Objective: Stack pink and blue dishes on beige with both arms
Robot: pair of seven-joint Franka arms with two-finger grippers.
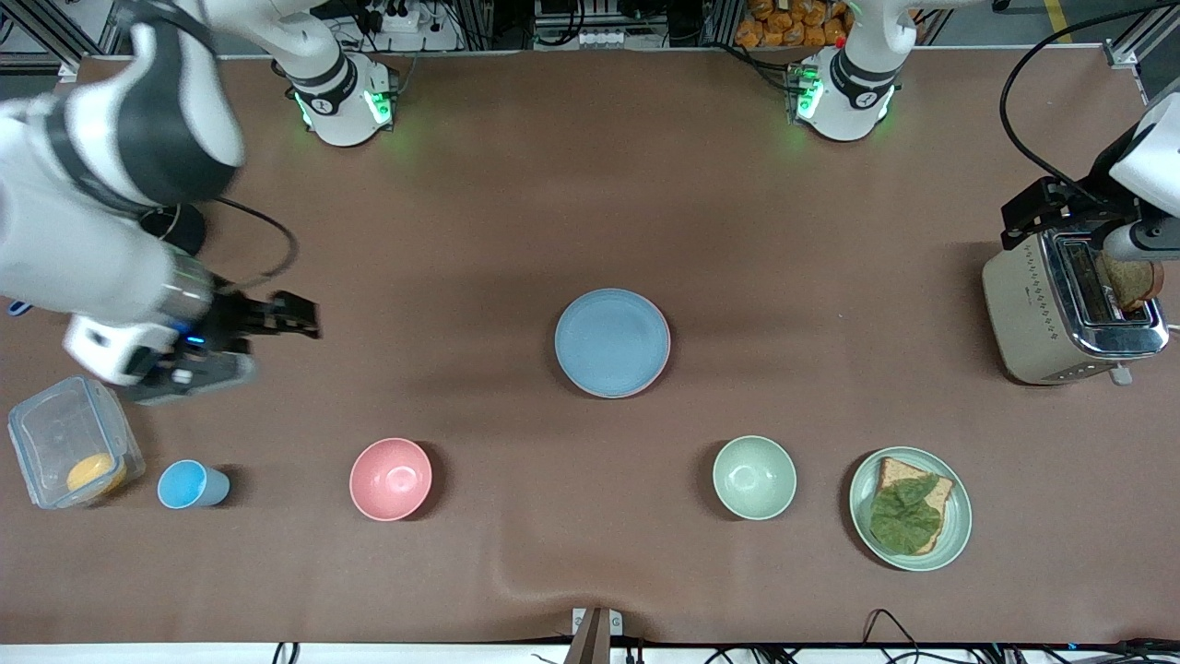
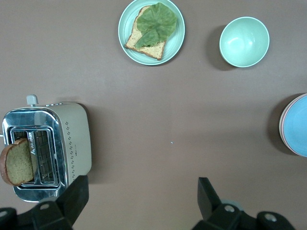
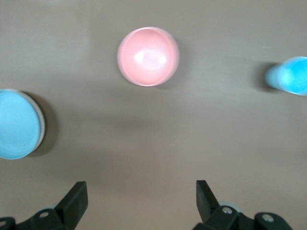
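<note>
The light blue plate (image 1: 612, 342) lies on top of a stack at the table's middle. It also shows in the left wrist view (image 2: 298, 125) and the right wrist view (image 3: 17, 123). The pink plate's rim (image 2: 281, 127) peeks out directly beneath it. The beige plate is hidden under the stack. My right gripper (image 1: 297, 318) hangs open and empty over bare table toward the right arm's end (image 3: 141, 188). My left gripper (image 1: 1037, 214) hangs open and empty beside the toaster (image 2: 142, 186).
A toaster (image 1: 1051, 314) holding a bread slice (image 1: 1132, 281) stands at the left arm's end. Near the front camera sit a green plate (image 1: 959, 533) with a sandwich, a green bowl (image 1: 754, 477), a pink bowl (image 1: 390, 479), a blue cup (image 1: 189, 484) and a clear container (image 1: 69, 443).
</note>
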